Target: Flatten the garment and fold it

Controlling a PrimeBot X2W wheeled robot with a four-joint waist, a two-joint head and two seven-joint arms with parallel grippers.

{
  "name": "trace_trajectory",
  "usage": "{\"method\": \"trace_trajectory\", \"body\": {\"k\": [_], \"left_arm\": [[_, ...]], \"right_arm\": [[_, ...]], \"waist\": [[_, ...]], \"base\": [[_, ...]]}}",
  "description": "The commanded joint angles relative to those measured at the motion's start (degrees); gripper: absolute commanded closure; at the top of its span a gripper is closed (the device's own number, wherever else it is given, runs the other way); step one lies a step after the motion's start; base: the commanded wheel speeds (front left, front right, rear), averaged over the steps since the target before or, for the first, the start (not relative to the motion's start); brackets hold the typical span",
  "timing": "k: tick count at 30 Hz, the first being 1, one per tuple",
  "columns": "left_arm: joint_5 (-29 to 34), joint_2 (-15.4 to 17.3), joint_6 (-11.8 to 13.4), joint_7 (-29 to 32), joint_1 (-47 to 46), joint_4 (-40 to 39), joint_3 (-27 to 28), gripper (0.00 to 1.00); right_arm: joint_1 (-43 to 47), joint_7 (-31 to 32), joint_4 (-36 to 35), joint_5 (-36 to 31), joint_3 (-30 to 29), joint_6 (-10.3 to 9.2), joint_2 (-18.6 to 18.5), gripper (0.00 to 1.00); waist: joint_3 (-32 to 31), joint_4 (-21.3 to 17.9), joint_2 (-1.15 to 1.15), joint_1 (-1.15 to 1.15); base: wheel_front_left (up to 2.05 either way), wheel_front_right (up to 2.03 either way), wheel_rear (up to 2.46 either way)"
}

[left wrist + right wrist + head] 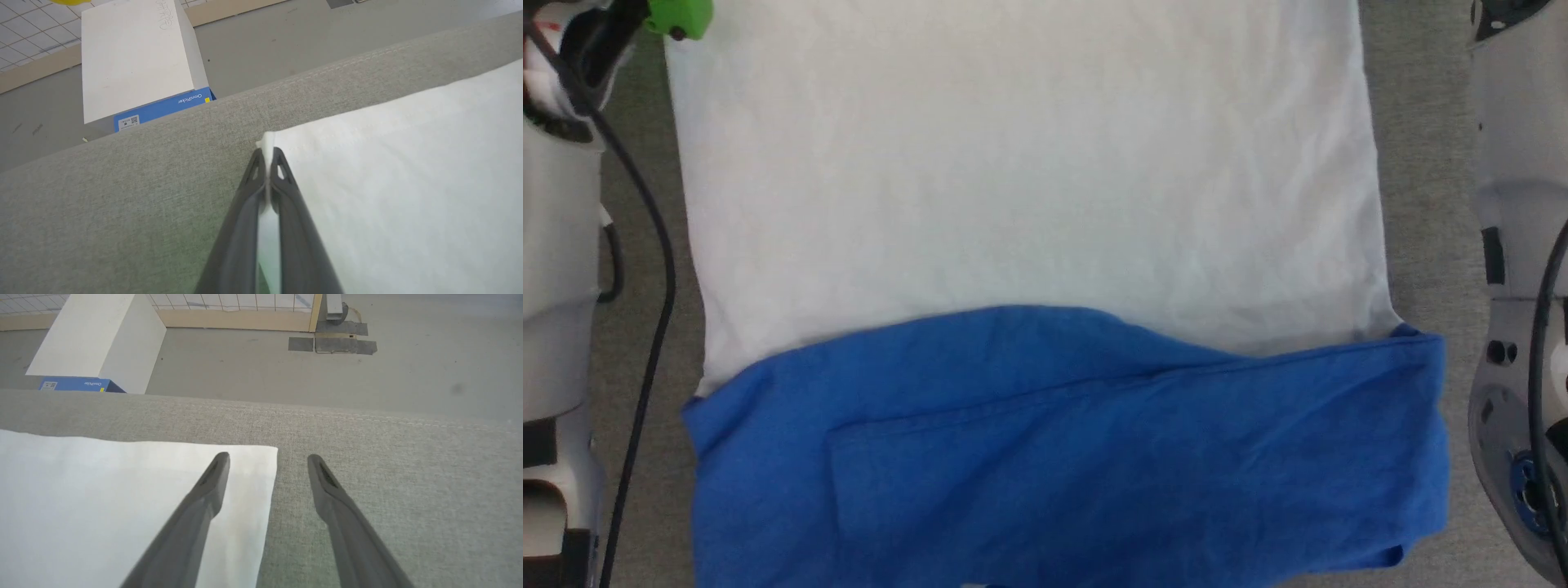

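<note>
The garment [1029, 204] lies flat on the grey table [388, 457], its blue sleeves folded in, I think. My left gripper [267, 157] pinches one white hem corner; my right gripper [268, 457] stands spread over the other corner, gripping nothing. The main fold is not yet done

1. The garment [1029, 204] lies spread out on a grey woven surface [1421, 163], near enough flat from edge to edge.
2. Its white body [1029, 147] is smooth, with only faint creases, and its side edges run straight.
3. The blue fabric [1078, 457] covers the end nearest the robot across the full width. It is lightly wrinkled, and its upper edge curves over the white.
4. At the stitched far hem, one corner [265, 141] is pinched upright between the closed jaws of the left gripper [267, 157].
5. The other far corner [267, 453] lies flat on the surface.
</note>
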Motion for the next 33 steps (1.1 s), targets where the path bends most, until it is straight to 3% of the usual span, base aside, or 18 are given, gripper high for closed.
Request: {"method": "trace_trajectory", "body": {"k": [1, 7, 8, 9, 10, 11, 12, 18, 33], "left_arm": [[-0.09, -0.52, -0.54, -0.82, -1.25, 0.54, -0.45, 1.00], [-0.54, -2.27, -1.39, -3.68, -1.95, 3.30, -1.89, 1.00], [-0.66, -2.35, -1.44, -3.97, -2.05, 3.68, -1.89, 1.00], [-0.78, -2.38, -1.51, -4.33, -2.16, 4.09, -1.89, 1.00], [-0.85, -2.35, -1.57, -4.58, -2.21, 4.42, -1.90, 1.00], [-0.97, -2.28, -1.66, -4.91, -2.29, 4.80, -1.88, 1.00], [-1.06, -2.24, -1.71, -5.24, -2.42, 5.10, -1.82, 1.00], [0.09, -1.62, -1.44, -10.50, -4.05, 6.43, -1.30, 1.00], [6.26, 0.62, 0.21, -32.57, -5.95, 11.68, -1.16, 1.00]], "right_arm": [[-1.15, 1.33, 1.53, -1.42, -0.73, -0.08, -0.03, 0.00], [-3.18, 7.21, 6.24, -6.22, -3.53, -0.08, -0.03, 0.00], [-3.42, 8.16, 6.61, -6.67, -3.25, -0.08, -0.03, 0.12], [-3.62, 9.30, 6.85, -7.74, -2.97, -0.08, -0.03, 0.52], [-3.71, 10.05, 6.90, -8.62, -2.85, -0.08, -0.03, 0.62], [-3.79, 10.70, 6.77, -9.46, -3.04, -0.08, -0.03, 0.90], [-3.86, 10.85, 6.46, -10.11, -3.16, -0.08, -0.03, 1.00], [-3.98, 5.46, 3.16, -12.67, -3.18, -0.08, -0.03, 1.00], [-3.44, -19.50, 2.59, -8.54, 2.36, -0.08, -0.87, 1.00]], "waist": [[1.34, 2.96, 0.00, -0.01], [1.14, 4.98, 0.00, -0.01], [1.18, 5.01, 0.00, -0.01], [1.22, 5.00, 0.00, -0.01], [1.20, 4.96, 0.00, -0.01], [1.16, 4.90, 0.00, -0.01], [1.15, 4.87, 0.00, -0.01], [1.38, 4.20, 0.00, -0.01], [-3.42, 1.66, 0.00, -0.01]], "base": [[0.00, 0.00, 0.00], [0.00, 0.00, 0.00], [0.00, 0.00, 0.00], [0.00, 0.00, 0.00], [0.00, 0.00, 0.00], [0.00, 0.00, 0.00], [0.00, 0.00, 0.00], [0.00, 0.00, 0.00], [0.00, 0.00, 0.00]]}}
